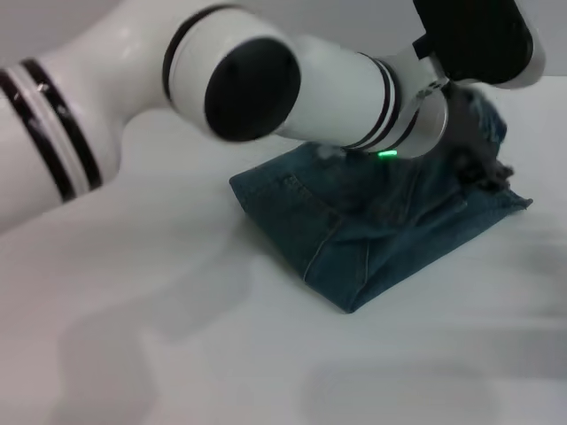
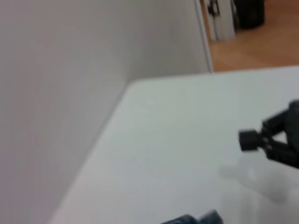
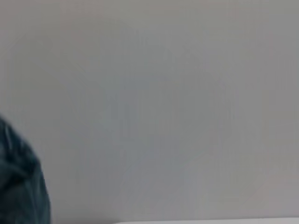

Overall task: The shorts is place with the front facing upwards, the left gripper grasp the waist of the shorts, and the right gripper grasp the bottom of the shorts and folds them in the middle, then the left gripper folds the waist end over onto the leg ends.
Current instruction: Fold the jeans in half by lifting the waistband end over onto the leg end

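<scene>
The shorts [image 1: 372, 221] lie folded into a blue-green denim bundle right of the table's middle, one corner pointing toward me. My left arm reaches across over them, its green light glowing above the denim. The black left gripper [image 1: 483, 168] sits at the bundle's far right end, where some denim [image 1: 489, 119] looks raised; its fingers are blurred. The right gripper [image 2: 268, 140] hovers above bare table away from the cloth, and it is out of the head view. Denim edges show in both wrist views [image 2: 196, 219] [image 3: 18, 186].
The white table [image 1: 177, 336] spreads to the left and front of the shorts. In the left wrist view a wall runs along the table's left side, with a wooden floor [image 2: 261, 44] beyond the far edge.
</scene>
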Robot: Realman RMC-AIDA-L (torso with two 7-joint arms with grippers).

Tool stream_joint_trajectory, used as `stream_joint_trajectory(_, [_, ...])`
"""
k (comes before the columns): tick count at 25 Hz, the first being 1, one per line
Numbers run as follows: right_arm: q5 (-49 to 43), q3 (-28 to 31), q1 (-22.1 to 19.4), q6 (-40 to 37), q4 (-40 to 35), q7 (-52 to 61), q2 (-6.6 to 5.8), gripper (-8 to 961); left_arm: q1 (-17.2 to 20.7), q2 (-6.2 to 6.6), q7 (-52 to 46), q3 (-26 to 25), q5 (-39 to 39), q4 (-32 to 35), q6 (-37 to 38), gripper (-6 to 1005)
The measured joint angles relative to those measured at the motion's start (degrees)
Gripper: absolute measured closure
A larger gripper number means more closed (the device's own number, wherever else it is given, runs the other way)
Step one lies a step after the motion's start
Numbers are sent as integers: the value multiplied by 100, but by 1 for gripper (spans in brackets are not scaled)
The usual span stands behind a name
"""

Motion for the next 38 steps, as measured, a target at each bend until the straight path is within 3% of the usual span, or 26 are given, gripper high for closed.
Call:
stream_joint_trajectory(7, [-20,-32,-12,22,20,-3,0,953,-222,3,-64,-547,-155,-92,-1105,191])
stream_joint_trajectory(15, [-39,-51,-25,34,47,-5,0,954,-577,1,-112,-668,-147,-56,-1714,191])
stream_joint_trajectory(28, [-54,-76,-54,40,47,-4,0,953,-774,-9,-91,-525,-45,-304,-1175,190])
stream_joint_trajectory(31, [-54,-75,-63,41,47,17,0,954,-1045,-20,-126,-302,-148,115,-891,190])
stream_joint_trajectory(38, [-89,-83,-68,57,136,9,-8,953,-1277,-26,-102,17,-449,759,-291,190])
